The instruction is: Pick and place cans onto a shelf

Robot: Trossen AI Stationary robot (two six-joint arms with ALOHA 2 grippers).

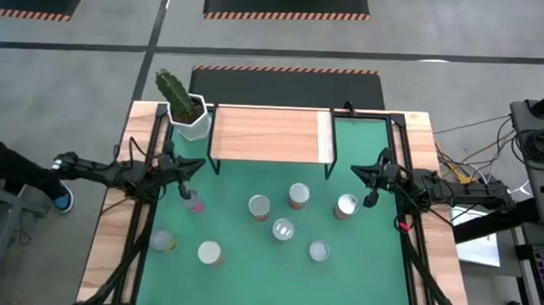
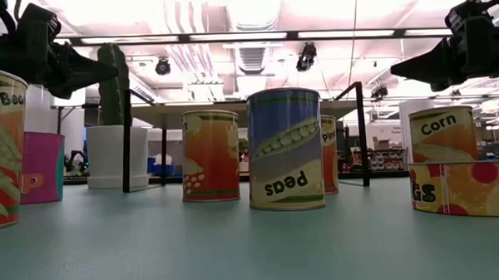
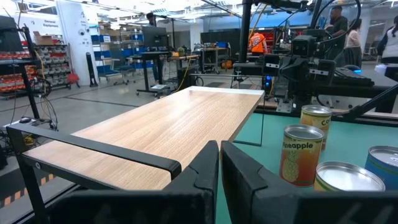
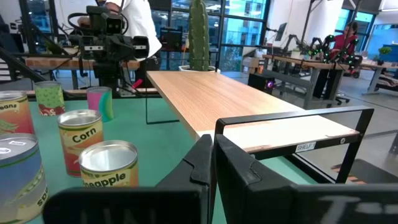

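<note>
Green mat (image 1: 248,280) over wood table, big workshop w/ desks, racks, ceiling lights behind. Left gripper (image 1: 198,165) fingers pressed together, nothing held, hanging above mat at shelf's left end; right gripper (image 1: 356,174) likewise closed and empty, at shelf's right end, both pointing inward toward each other. Between them, shelf (image 1: 268,134): pale wood board on thin black legs, at far side of mat, top bare; small white label on black frame at right end, text too small to read for certain. Cans (image 1: 298,196) standing upright on mat in front of shelf, apart from each other, silver tops up; abt eight, spread from near left arm to near right arm. Labels seen from low view: peas can (image 2: 285,149) w/ blue label printed upside down, orange can (image 2: 210,155) beside it, corn can (image 2: 442,133) at right, pink can (image 2: 41,167) at left; can at left edge cut off, only part of wording legible. White pot w/ cactus (image 1: 184,106) at shelf's left far corner. People in room behind, far off, blurred.
</note>
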